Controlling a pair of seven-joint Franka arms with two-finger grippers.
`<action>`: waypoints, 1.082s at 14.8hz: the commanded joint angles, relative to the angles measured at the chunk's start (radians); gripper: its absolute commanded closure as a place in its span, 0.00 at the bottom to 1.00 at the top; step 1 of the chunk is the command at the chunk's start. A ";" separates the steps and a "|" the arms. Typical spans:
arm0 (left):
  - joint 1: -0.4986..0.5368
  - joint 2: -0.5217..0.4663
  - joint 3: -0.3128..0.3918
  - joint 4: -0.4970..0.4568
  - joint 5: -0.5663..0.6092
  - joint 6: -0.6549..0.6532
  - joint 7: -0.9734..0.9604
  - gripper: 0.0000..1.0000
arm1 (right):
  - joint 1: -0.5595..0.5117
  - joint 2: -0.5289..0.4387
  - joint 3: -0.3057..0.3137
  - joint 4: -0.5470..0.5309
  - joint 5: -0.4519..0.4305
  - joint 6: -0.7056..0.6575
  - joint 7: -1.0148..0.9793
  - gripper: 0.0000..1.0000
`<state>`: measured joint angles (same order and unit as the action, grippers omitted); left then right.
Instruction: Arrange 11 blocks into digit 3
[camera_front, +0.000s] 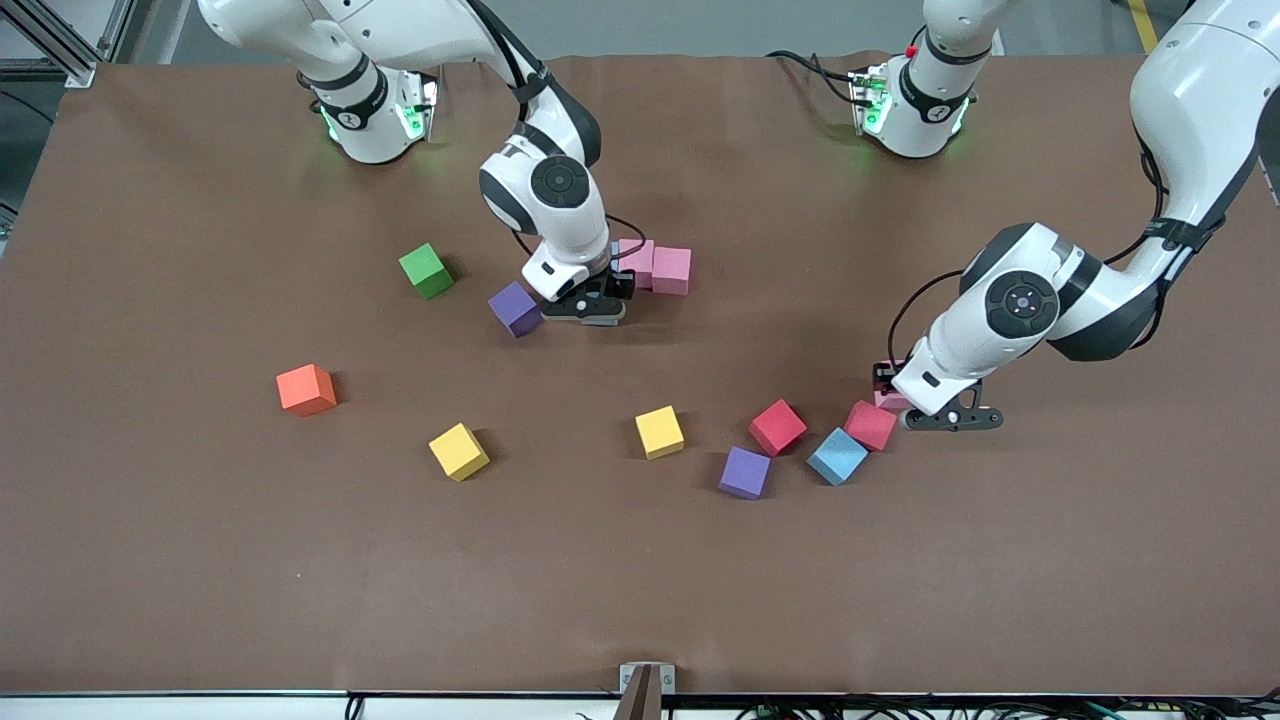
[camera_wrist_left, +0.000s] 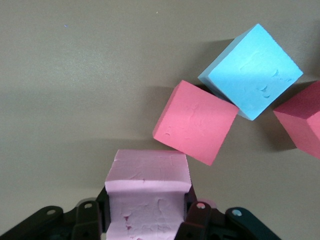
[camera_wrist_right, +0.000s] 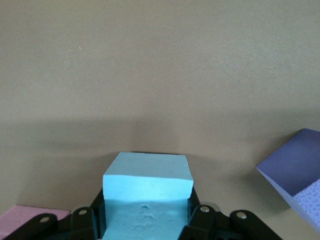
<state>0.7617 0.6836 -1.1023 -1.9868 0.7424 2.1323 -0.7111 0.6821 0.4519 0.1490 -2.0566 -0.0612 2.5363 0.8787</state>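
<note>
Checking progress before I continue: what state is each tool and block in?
left tool: shut on pale pink block.
right tool: shut on light blue block.
two pink blocks: placed side by side, touching.
second light blue block: loose, beside deeper pink block.
red block, purple blocks, yellow blocks: loose, unplaced.
green cube, orange cube: loose, aside.

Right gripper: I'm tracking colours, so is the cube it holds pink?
No, the right gripper is closed on a light blue cube, plain in the right wrist view.
</note>
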 joint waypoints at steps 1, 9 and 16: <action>-0.001 -0.018 -0.008 0.005 -0.021 -0.023 -0.007 0.51 | 0.016 -0.035 -0.014 -0.048 -0.028 0.028 0.031 1.00; -0.002 -0.018 -0.008 0.006 -0.021 -0.025 -0.008 0.51 | 0.016 -0.032 -0.014 -0.054 -0.035 0.038 0.043 1.00; -0.005 -0.015 -0.008 0.005 -0.021 -0.025 -0.010 0.51 | 0.022 -0.028 -0.014 -0.054 -0.040 0.038 0.055 1.00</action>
<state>0.7599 0.6836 -1.1036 -1.9866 0.7422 2.1276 -0.7113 0.6843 0.4519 0.1485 -2.0793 -0.0721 2.5613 0.8944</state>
